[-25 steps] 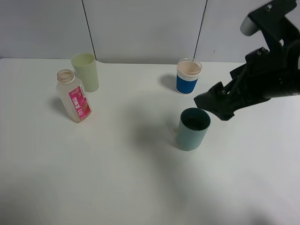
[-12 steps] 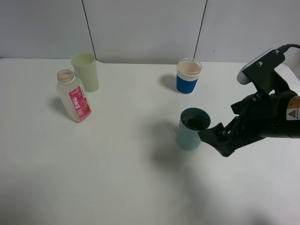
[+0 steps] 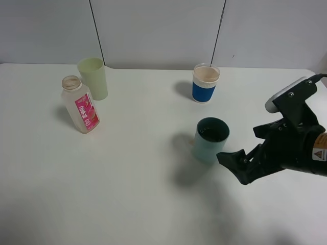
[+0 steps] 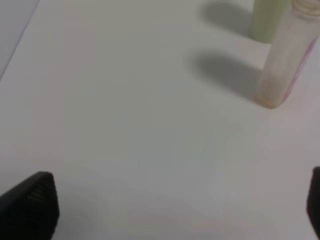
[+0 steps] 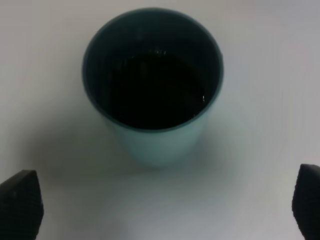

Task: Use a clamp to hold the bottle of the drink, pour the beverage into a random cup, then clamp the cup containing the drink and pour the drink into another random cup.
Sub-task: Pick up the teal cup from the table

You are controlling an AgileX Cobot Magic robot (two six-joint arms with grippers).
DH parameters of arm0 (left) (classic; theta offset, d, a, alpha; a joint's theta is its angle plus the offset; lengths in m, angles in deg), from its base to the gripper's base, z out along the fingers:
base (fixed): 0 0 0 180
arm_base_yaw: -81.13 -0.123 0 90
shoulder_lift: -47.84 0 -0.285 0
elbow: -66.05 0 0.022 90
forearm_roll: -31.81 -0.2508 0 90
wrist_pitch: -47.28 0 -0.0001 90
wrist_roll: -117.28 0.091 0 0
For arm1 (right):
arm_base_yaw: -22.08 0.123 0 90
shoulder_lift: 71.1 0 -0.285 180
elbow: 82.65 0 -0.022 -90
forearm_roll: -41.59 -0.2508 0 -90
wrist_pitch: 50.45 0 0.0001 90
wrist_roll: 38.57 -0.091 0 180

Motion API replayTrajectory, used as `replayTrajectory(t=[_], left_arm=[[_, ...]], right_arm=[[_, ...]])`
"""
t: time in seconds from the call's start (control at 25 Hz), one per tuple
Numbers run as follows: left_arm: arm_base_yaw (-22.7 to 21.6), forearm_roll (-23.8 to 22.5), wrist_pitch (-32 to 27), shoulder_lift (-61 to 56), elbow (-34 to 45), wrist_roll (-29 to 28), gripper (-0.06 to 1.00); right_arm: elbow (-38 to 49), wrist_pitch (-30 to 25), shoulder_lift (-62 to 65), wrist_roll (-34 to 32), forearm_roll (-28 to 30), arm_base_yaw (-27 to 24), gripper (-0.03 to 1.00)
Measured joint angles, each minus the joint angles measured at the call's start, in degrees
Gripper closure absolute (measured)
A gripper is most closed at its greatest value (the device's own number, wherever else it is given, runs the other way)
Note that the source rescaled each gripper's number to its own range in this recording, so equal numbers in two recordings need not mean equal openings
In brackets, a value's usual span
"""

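Note:
The teal cup [image 3: 209, 141] stands right of the table's centre, with the dark beverage [image 5: 150, 92] inside it. My right gripper [image 3: 236, 166] hangs low just in front and to the right of this cup, open. In the right wrist view the cup [image 5: 155, 142] sits ahead of the gripper [image 5: 162, 205], apart from both black fingertips [image 5: 20, 202]. The bottle [image 3: 80, 104] with the pink label stands uncapped at the far left. The blue-banded cup [image 3: 205, 83] is behind the teal one. My left gripper [image 4: 172, 210] is open over bare table, with the bottle [image 4: 287, 55] well ahead of it.
A pale yellow-green tumbler [image 3: 93, 78] stands just behind the bottle, and shows in the left wrist view as the tumbler [image 4: 270, 20] beside it. A grey panelled wall [image 3: 153, 30] runs along the back edge of the white table [image 3: 127, 194].
My right arm has dropped and pulled toward the front, from above the gap between the two right-hand cups to low beside the teal cup. Nothing else moved.

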Motion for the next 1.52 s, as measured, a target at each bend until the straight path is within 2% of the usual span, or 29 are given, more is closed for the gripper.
replayTrajectory(t=[0.12,0.36,0.52,0.6,0.88,1.12,1.28,1.32,1.4,1.52], left_arm=[[0.0,0.0,0.0,0.0,0.0,0.0,-0.06],[0.0,0.0,0.0,0.0,0.0,0.0,-0.06],[0.0,0.0,0.0,0.0,0.0,0.0,-0.06],[0.0,0.0,0.0,0.0,0.0,0.0,-0.06],[0.0,0.0,0.0,0.0,0.0,0.0,-0.06],[0.0,0.0,0.0,0.0,0.0,0.0,-0.06],[0.0,0.0,0.0,0.0,0.0,0.0,-0.06],[0.0,0.0,0.0,0.0,0.0,0.0,-0.06],[0.0,0.0,0.0,0.0,0.0,0.0,-0.06],[0.0,0.0,0.0,0.0,0.0,0.0,-0.06]], right_arm=[[2.0,3.4,0.0,0.0,1.1,0.0,-0.03],[2.4,3.2,-1.0,0.0,1.4,0.0,-0.03],[2.4,3.5,-7.8,0.0,1.4,0.0,-0.03],[2.3,5.5,-11.0,0.0,1.4,0.0,-0.03],[2.3,19.9,-21.5,0.0,1.4,0.0,-0.03],[2.7,29.3,-30.5,0.3,1.3,0.0,-0.03],[2.7,36.9,-35.9,4.0,0.2,0.0,-0.03],[2.7,36.9,-35.9,4.0,0.2,0.0,-0.03],[2.7,43.2,-39.1,7.2,-0.7,0.0,-0.03],[2.7,48.8,-42.1,9.2,-1.2,0.0,-0.03]])
